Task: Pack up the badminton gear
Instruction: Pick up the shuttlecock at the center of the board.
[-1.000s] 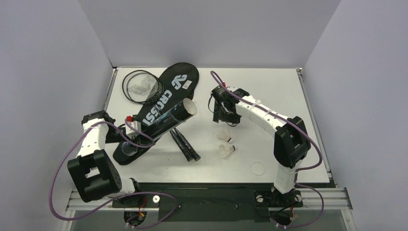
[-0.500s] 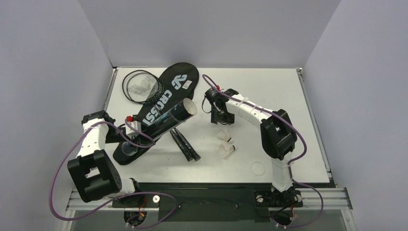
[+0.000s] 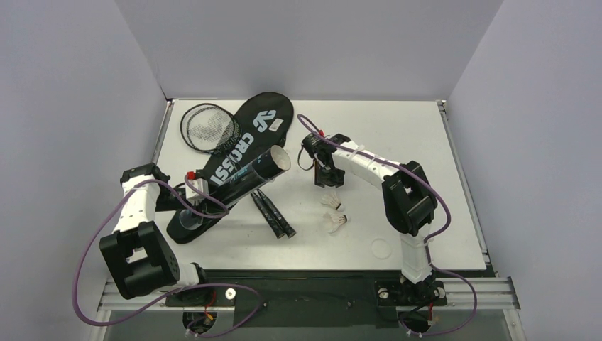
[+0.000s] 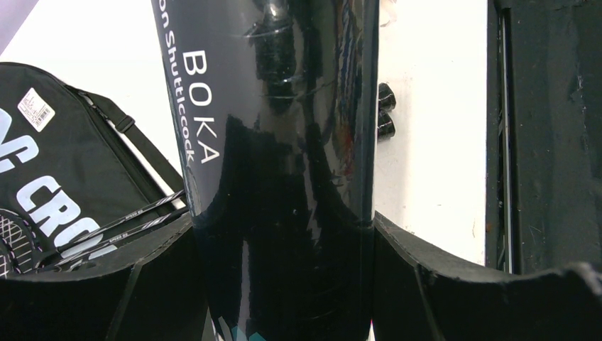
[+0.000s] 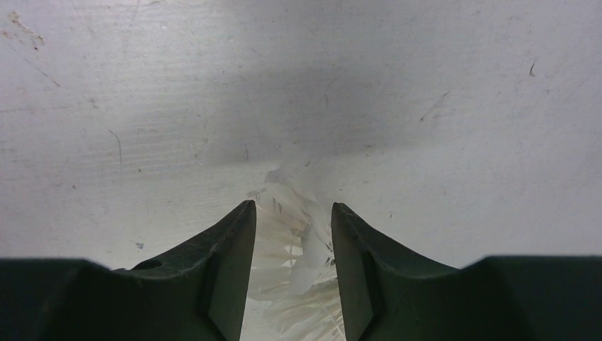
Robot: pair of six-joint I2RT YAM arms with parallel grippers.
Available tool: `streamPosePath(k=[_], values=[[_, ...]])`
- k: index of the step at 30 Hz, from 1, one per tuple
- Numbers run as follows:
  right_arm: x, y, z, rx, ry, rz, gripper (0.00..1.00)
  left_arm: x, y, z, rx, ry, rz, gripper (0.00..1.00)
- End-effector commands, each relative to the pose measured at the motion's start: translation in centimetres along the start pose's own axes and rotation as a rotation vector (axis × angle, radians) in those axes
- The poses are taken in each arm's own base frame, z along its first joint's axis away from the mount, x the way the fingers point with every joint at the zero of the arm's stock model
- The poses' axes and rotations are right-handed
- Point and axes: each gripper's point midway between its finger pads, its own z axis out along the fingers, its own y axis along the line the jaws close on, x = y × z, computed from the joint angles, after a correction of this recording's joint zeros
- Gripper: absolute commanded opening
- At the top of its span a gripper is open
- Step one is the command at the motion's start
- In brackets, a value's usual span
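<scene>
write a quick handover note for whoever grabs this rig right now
Left gripper: shut on the black BOKA shuttlecock tube, held slanted over the CROSSWAY racket bag, open end toward the middle of the table.
Right gripper: closing on one feather shuttlecock, just right of the tube's open end.
One more shuttlecock lies loose near the right arm; only two are in view.
The two rackets lie across the bag, not inside it.
Done: nothing visibly packed.
Left: shuttlecocks into the tube, then likely rackets and tube into the bag.
</scene>
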Motion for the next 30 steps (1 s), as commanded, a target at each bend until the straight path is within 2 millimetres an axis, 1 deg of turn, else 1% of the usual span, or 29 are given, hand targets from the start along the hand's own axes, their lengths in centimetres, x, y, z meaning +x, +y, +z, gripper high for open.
streamPosePath(k=[1,5,7,8,9,10,12,14,17,19,23,25,28,29,30], values=[[1.5,-1.1,0.5,0.051,0.04,-0.038,0.39,-1.6,-0.4,0.0,-0.011,-0.035,0.022,0.2],[1.7,-1.1,0.5,0.048,0.045,-0.044,0.36,-1.8,-0.3,-0.1,-0.014,-0.036,0.024,0.2],[1.8,-1.2,0.5,0.047,0.049,-0.047,0.3,-1.8,-0.4,-0.1,-0.013,-0.036,0.027,0.2],[1.8,-1.2,0.5,0.046,0.052,-0.047,0.26,-1.8,-0.4,-0.1,-0.014,-0.036,0.028,0.2],[1.9,-1.3,0.5,0.046,0.053,-0.049,0.23,-1.8,-0.3,-0.1,-0.014,-0.035,0.03,0.2],[1.9,-1.3,0.5,0.046,0.053,-0.048,0.16,-1.9,-0.3,-0.1,-0.015,-0.034,0.03,0.2],[1.8,-1.5,0.4,0.046,0.052,-0.046,0.09,-1.9,-0.3,-0.1,-0.015,-0.032,0.032,0.2],[1.7,-1.7,0.2,0.042,0.05,-0.04,0.04,-1.9,-0.3,-0.1,-0.015,-0.031,0.034,0.2],[1.3,-2.0,-0.1,0.036,0.043,-0.028,0.01,-2.0,-0.3,-0.2,-0.017,-0.029,0.038,0.2],[0.7,-2.2,-0.9,0.025,0.028,-0.018,0.0,-1.9,-0.3,-0.2,-0.016,-0.027,0.039,0.2],[-0.9,-2.1,-3.2,-0.009,-0.013,-0.007,0.0,-1.9,-0.3,-0.2,-0.015,-0.028,0.038,0.2],[-2.0,-1.9,-4.8,-0.039,-0.047,0.005,0.0,-1.9,-0.3,-0.2,-0.015,-0.03,0.035,0.2],[-3.6,-2.0,-7.7,-0.094,-0.106,0.035,0.0,-1.9,-0.3,-0.2,-0.015,-0.031,0.032,0.2],[-4.1,-2.2,-8.4,-0.108,-0.122,0.05,0.0,-1.9,-0.3,-0.2,-0.014,-0.03,0.032,0.2],[-4.5,-2.3,-9.6,-0.137,-0.143,0.067,0.0,-1.9,-0.3,-0.2,-0.016,-0.029,0.033,0.2]])
